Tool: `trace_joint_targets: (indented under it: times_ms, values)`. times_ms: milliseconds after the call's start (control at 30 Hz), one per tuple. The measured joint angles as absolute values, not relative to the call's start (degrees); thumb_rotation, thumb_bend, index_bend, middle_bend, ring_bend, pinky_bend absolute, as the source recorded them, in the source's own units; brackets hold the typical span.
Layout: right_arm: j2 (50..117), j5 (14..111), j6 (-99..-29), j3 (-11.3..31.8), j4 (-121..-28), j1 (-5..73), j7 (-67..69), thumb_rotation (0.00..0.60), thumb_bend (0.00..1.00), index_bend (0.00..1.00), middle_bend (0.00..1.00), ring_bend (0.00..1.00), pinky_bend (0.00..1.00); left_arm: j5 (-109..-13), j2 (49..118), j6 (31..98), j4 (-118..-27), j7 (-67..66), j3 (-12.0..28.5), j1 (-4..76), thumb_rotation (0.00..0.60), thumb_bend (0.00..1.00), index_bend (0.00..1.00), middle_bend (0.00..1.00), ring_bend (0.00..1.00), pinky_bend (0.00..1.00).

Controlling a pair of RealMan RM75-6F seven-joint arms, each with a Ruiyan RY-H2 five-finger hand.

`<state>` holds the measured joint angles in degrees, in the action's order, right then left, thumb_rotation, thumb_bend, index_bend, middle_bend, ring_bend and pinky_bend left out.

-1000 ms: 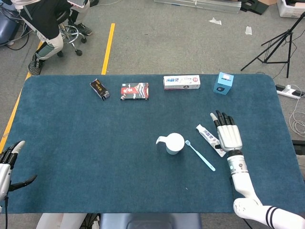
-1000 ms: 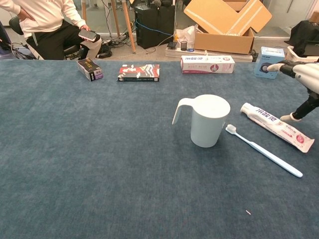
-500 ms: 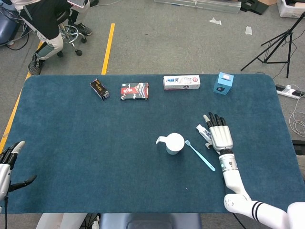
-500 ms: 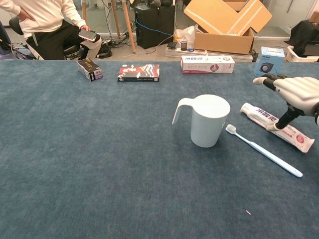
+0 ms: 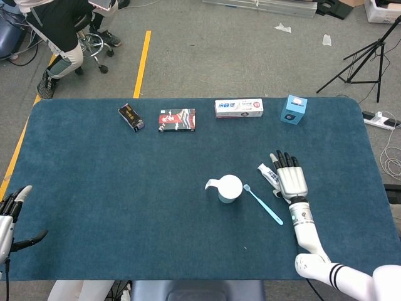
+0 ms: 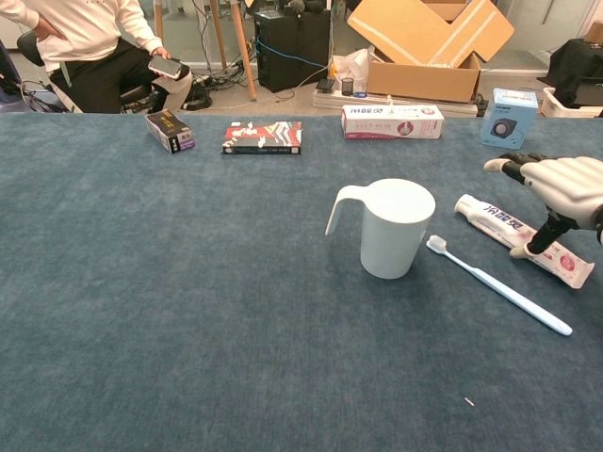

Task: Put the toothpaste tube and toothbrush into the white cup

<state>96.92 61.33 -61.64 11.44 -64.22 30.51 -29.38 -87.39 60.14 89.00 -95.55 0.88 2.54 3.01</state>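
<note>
R hand (image 5: pixel 290 181) out over the table, palm down, fingers (image 6: pixel 504 166) spread, thumb angled down, forearm running back to near edge. L hand (image 5: pixel 9 216) at near-left corner, fingers apart, holding nothing.

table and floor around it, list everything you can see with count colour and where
white cup: 1, white, mid table, handle to the left
toothbrush: 1, pale blue, flat, right of the cup
toothpaste tube: 1, white and pink, flat, right of the toothbrush
toothpaste box: 1, white and blue, far edge
blue box: 1, far edge, right
red and black box: 1, far edge
small black box: 1, far edge, left
table cover: 1, dark blue
cardboard box: 1, brown, on the floor
seated person: 1, white top, far left
right hand: over the tube, fingers spread
left hand: near left table edge, empty
</note>
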Motion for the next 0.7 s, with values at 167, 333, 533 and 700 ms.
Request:
trace_joint_targets:
  times_ms: [167, 333, 533, 700]
  values:
    - [96.51, 60.56, -61.87, 11.79, -62.81, 30.44, -30.48, 0.6, 0.0, 0.0, 0.0, 0.0, 0.13, -87.39, 60.08, 88.94, -95.58, 0.93, 2.54, 3.0, 0.6, 0.04, 0.01, 0.14, 0.16, 0.26]
    - [96.52, 59.27, -61.93, 12.53, -59.44, 30.78, -32.35, 0.6, 0.0, 0.0, 0.0, 0.0, 0.13, -87.3, 60.13, 88.71, -95.57, 0.69, 2.51, 3.05, 0.6, 0.04, 0.01, 0.14, 0.16, 0.26]
    - [96.24, 58.1, -62.15, 13.91, -57.98, 31.17, -32.88, 0.6, 0.0, 0.0, 0.0, 0.0, 0.13, -87.08, 60.28, 88.36, -95.5, 0.34, 2.52, 3.16, 0.6, 0.05, 0.01, 0.14, 0.16, 0.26]
    - [94.1, 58.27, -61.88, 13.62, -62.51, 30.62, -32.31, 0.6, 0.0, 0.0, 0.0, 0.0, 0.13, -86.89, 60.22, 88.33, -95.6, 0.45, 2.61, 3.15, 0.6, 0.04, 0.03, 0.14, 0.16, 0.26]
